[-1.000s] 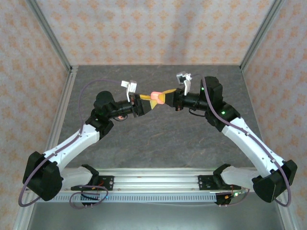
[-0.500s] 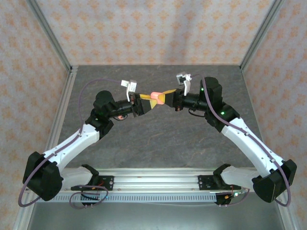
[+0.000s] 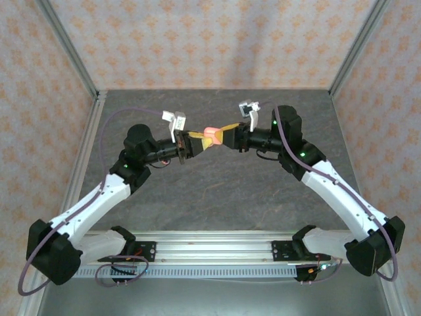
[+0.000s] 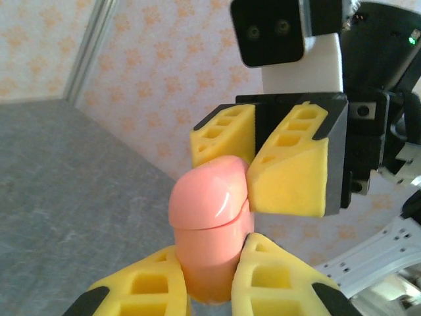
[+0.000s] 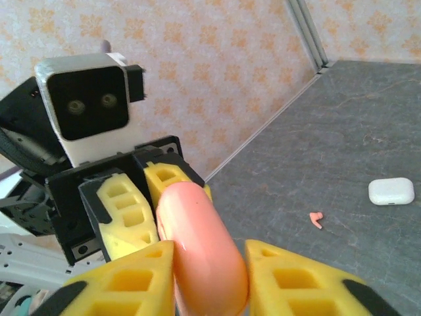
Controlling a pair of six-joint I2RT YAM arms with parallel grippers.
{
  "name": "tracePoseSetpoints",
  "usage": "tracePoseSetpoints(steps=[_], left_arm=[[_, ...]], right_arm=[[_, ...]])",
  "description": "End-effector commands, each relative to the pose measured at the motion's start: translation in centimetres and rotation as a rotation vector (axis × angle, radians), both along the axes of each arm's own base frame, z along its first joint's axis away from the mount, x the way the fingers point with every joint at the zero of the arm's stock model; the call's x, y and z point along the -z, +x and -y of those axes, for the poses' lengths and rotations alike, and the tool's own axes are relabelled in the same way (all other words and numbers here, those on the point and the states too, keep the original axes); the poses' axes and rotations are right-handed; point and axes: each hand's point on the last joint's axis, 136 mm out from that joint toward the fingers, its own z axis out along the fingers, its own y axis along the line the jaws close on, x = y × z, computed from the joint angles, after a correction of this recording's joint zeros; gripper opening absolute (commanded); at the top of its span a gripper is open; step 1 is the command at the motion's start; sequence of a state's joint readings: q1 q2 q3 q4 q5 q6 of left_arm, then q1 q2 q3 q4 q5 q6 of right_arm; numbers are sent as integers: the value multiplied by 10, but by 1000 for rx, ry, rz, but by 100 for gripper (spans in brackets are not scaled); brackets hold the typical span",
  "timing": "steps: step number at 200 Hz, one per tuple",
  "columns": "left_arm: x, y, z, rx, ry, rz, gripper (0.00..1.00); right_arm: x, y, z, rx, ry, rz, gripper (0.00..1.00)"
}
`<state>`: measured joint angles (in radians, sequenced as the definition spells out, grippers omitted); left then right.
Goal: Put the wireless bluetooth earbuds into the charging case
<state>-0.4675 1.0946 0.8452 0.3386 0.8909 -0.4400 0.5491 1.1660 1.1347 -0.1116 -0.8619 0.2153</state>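
Left gripper [image 4: 209, 276] clamps a glossy coral-pink pebble-shaped case [image 4: 210, 204]. Right gripper [image 5: 209, 263] flanks it, grip unclear. On the table at right-wrist frame right lie a white rounded case [image 5: 391, 191] and a coral-pink earbud [image 5: 316, 219].

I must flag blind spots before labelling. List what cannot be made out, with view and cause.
Left wrist: what the pink case holds, its closed shell hides that; its lower end is hidden between the fingers of the left gripper.
Right wrist: whether the right gripper presses the case or stands just off it; the case's bulge hides the contact.
Right wrist: pose of the coral earbud, too small; contents of the white case, hidden by its shell.
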Motion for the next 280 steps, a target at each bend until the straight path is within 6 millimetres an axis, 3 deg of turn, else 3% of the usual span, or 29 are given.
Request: tracePoseSetpoints(steps=[1, 17, 41, 85, 120, 135, 139, 161, 208, 224, 252, 280], left_arm=[[-10, -19, -5, 7, 59, 172, 6], [-12, -25, -7, 13, 68, 209, 4], [-10, -28, -8, 17, 91, 231, 0], [1, -27, -10, -9, 117, 241, 0], [26, -12, -18, -93, 195, 184, 0], [34, -6, -23, -138, 214, 164, 0], [37, -4, -24, -151, 220, 159, 0], [46, 1, -35, -228, 249, 140, 0], [38, -11, -67, -363, 305, 177, 0], [28, -19, -81, -415, 317, 210, 0], [12, -36, -104, -492, 322, 267, 0], [-3, -52, -121, -541, 311, 309, 0]], right_arm=[[-3, 13, 4, 54, -5, 14, 33], [17, 23, 1, 67, -34, -23, 34], [25, 30, 1, 82, -32, -57, 40], [22, 37, 10, 132, -42, -77, 45], [6, 25, 13, 114, 4, -82, 47], [10, 28, 15, 142, 3, -114, 50], [2, 23, 19, 151, 18, -101, 51], [6, 27, 26, 211, 11, -151, 53], [47, 54, 55, 466, -112, -274, 52], [71, 66, 53, 502, -153, -341, 52], [106, 77, 30, 485, -219, -394, 51], [137, 85, -12, 405, -334, -427, 49]])
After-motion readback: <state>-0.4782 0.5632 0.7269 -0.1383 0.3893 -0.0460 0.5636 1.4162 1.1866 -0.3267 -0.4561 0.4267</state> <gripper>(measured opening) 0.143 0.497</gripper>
